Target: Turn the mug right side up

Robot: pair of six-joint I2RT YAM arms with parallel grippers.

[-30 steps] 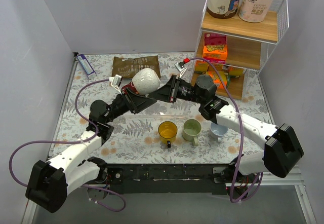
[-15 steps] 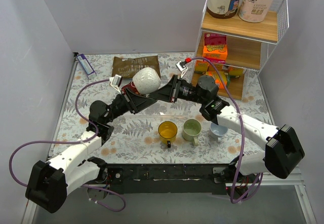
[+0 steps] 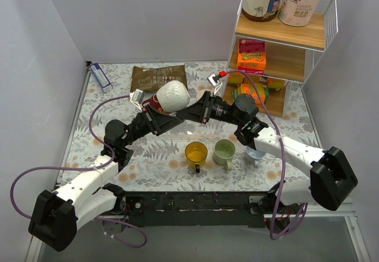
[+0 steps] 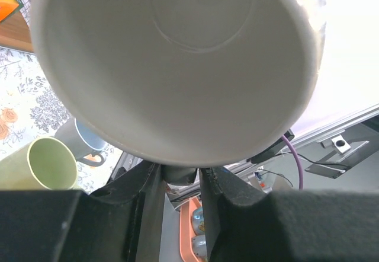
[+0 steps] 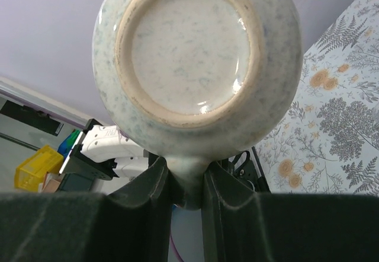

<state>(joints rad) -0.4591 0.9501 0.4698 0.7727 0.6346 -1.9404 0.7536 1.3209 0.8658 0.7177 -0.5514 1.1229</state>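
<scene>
The fern-print worktop carries a yellow mug, a green mug and a blue-grey mug in a row along its near edge. A brown pouch lies at the far edge. A small purple box sits in the far-left corner and a shelf rack in the far-right.

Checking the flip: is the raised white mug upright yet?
No, lifted and on its side: the mug shows its mouth to the left wrist camera, its base to the right.

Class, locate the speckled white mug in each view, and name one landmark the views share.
Top external: speckled mug left of centre, held aloft.
Left wrist: mug fills upper frame, mouth facing camera.
Right wrist: mug upper centre, base facing camera.
Shared: fern-print table cover.
</scene>
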